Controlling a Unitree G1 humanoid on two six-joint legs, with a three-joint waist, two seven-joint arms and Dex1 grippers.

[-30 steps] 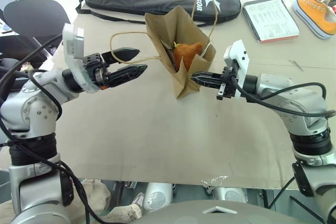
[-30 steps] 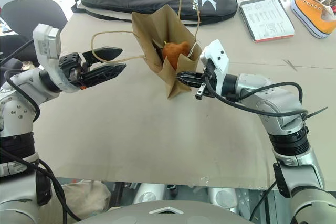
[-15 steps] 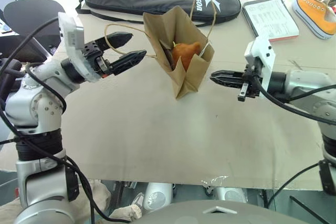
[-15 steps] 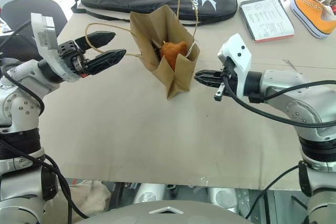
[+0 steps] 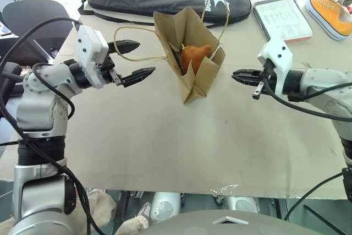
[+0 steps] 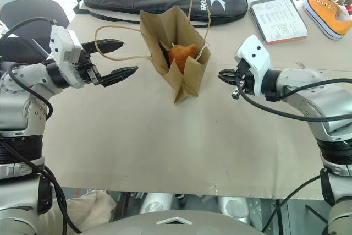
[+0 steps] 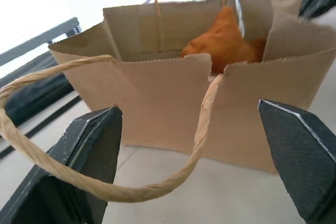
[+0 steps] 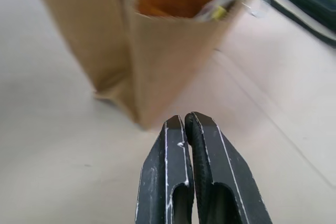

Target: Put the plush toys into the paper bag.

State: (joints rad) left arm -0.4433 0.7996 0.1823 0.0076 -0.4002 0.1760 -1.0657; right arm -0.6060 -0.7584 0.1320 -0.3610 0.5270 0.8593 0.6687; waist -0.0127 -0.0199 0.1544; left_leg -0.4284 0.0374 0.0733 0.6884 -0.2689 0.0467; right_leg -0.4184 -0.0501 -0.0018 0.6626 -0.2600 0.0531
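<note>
The plain brown kraft paper bag (image 5: pixel 190 53) stands upright in the middle of the beige worktop (image 5: pixel 165 147), mouth open, and the orange-brown lumpy plush toy (image 5: pixel 193 55) sits inside it, with a bit of white and yellow from the second toy at the rim. The left tool (image 5: pixel 132 59) is spread wide on the left side of the bag, and one tan twine loop handle (image 5: pixel 127 42) lies between its fingers without being gripped. The right tool (image 5: pixel 240 75) is pressed shut, empty, just to the right of the bag and apart from it.

The risk I see is the handle: if the left tool moves away sideways, the loop may catch on a finger and pull the light bag over, and the toys could spill out. The bag also leans a little, so a touch from either tool could tip it
</note>
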